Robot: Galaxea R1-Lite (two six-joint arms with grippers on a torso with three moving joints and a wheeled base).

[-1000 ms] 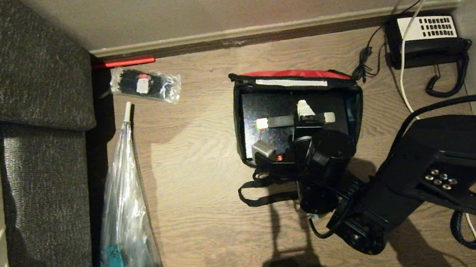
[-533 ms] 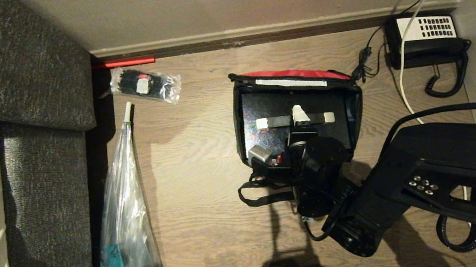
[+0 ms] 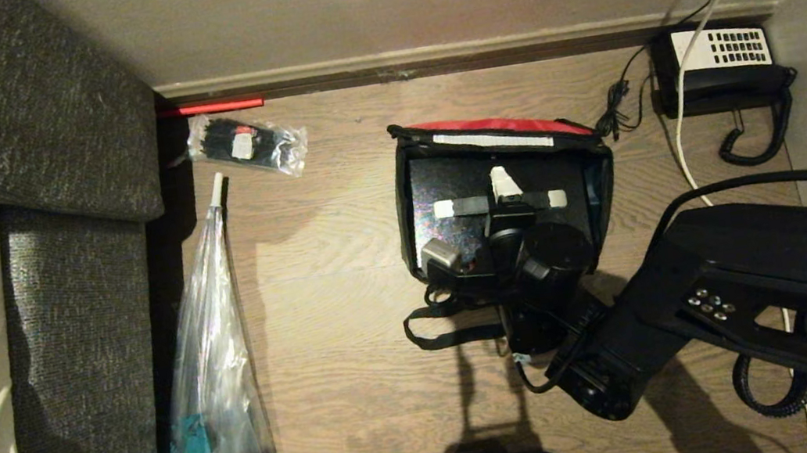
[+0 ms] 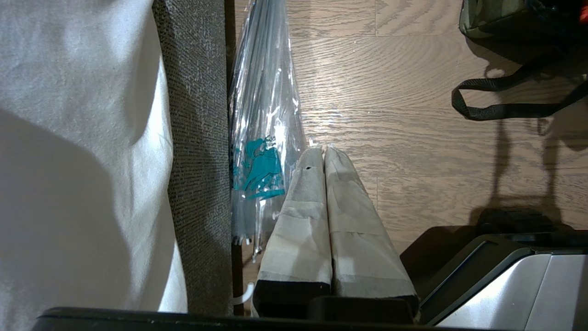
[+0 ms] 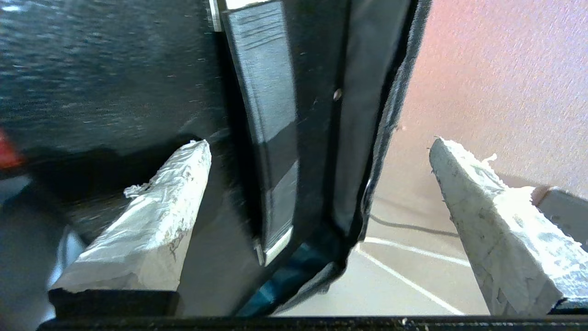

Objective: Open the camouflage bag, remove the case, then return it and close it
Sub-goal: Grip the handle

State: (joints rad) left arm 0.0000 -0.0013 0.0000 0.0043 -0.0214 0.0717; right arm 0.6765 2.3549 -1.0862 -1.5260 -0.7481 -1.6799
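Two steps deep, looks like: camouflage bag (image 3: 603,186) open on the floor, case (image 3: 447,197) inside. Right end effector (image 3: 498,193) spread wide, gripping nothing, straddling the bag's wall. Next: clamp and lift. Left end effector (image 4: 324,154) parked, pinched shut.

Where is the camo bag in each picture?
Head view: the bag sits open in the middle, on the floor.
Left wrist view: only a corner shows, at the top right.
Right wrist view: its wall runs down the middle.
Shared landmark: the black strap, in head and left wrist views.
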